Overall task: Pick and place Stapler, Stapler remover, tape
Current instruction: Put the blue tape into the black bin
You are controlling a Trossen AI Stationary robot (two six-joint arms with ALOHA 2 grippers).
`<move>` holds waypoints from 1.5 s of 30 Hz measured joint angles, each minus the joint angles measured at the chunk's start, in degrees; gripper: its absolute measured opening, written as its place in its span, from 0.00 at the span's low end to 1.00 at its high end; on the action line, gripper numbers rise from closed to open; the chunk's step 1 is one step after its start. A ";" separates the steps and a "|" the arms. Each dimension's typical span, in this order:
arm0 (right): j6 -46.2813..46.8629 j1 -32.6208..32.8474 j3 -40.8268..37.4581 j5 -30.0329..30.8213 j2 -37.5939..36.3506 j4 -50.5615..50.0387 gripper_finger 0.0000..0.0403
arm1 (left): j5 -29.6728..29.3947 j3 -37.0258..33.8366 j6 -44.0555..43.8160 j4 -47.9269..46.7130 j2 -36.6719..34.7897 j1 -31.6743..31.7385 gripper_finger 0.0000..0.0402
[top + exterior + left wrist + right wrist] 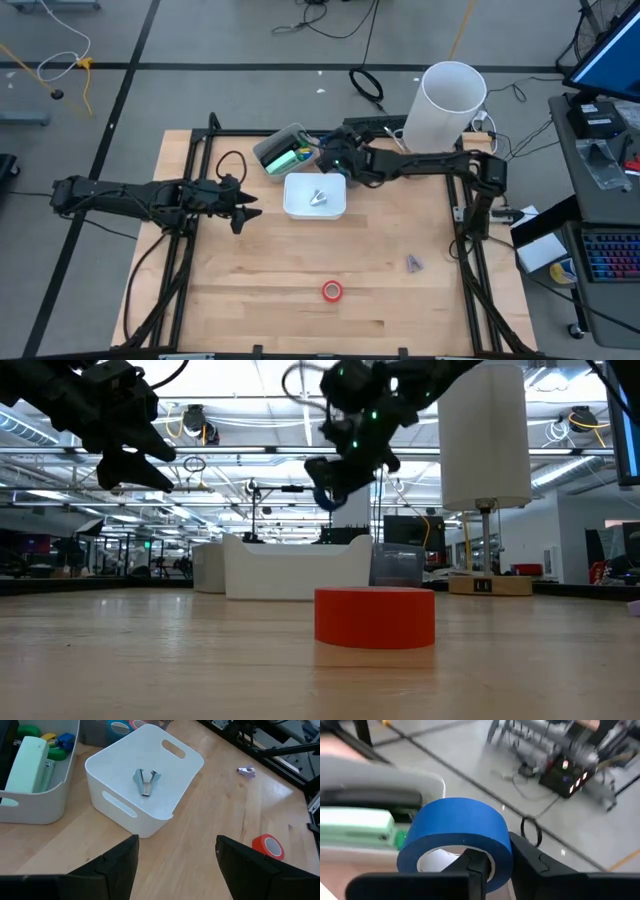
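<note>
The right gripper (492, 865) grips the blue tape roll (455, 837), raised above the far edge of the white bin (315, 196). The left gripper (175, 862) hovers released, left of the bin.

No text, label, brand, number or sign can be read in any of the views. The small dark plate on the wooden block (488, 585), at about three o'clock from the red tape roll (374, 617) in the low view, carries pale marks too small to make out. The monitor (608, 52) at the high view's two o'clock corner shows only a blue glow, with no legible characters.
</note>
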 joint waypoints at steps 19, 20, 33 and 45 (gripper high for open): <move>26.09 -7.01 0.11 -16.46 6.21 -17.29 0.11 | 0.00 0.00 -0.20 0.04 -0.02 0.00 0.65; 26.95 -7.26 0.01 -17.84 6.49 -17.95 0.11 | 0.00 0.00 -0.29 0.04 -0.02 0.00 0.65; 29.37 -7.92 -0.07 -22.39 6.33 -17.39 0.14 | 0.11 0.00 0.00 0.04 -0.02 0.00 0.65; 28.93 -8.32 -0.07 -22.41 6.35 -7.49 0.27 | 3.17 0.00 -0.09 0.02 -0.02 0.00 0.65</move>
